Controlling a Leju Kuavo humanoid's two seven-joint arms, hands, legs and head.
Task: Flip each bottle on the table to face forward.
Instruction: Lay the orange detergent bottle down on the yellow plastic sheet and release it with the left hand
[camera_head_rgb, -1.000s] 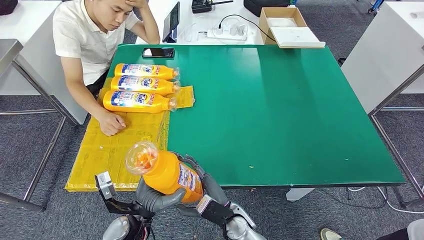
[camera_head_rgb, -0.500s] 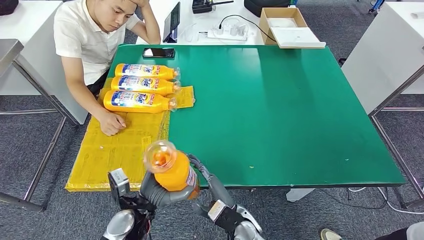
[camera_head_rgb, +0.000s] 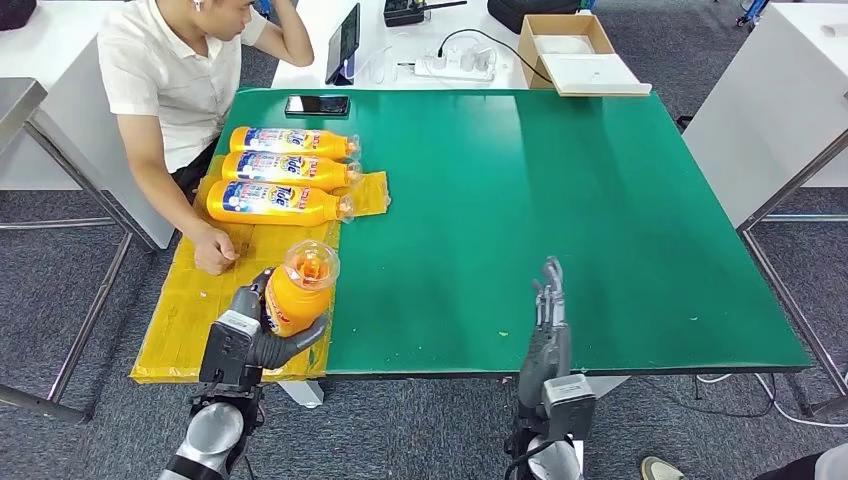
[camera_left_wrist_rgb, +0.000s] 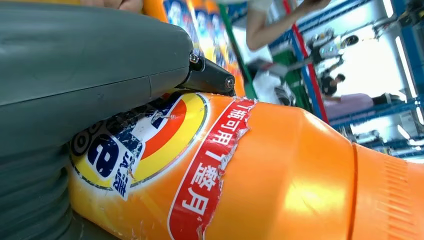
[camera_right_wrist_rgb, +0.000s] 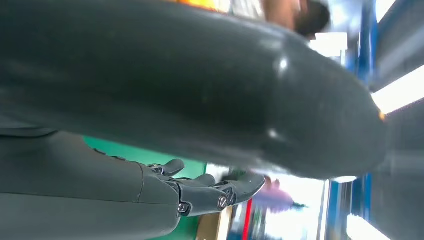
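Observation:
My left hand grips an orange Tide bottle over the near part of the yellow mat, its clear cap pointing up towards me. The left wrist view shows the bottle's label close up, under my index finger. Three more orange bottles lie side by side on the mat's far end, labels up and caps pointing right. My right hand stands over the green table near its front edge, fingers straight and empty; its fingers show apart in the right wrist view.
A person sits at the table's left side, a fist resting on the mat just beyond my held bottle. A phone lies at the far left edge. A cardboard box and cables sit on the white desk behind.
My left hand carried the bottle forward and left, over the mat. My right hand let go of it and swung out to the right, fingers straightened. The person lifted their head.

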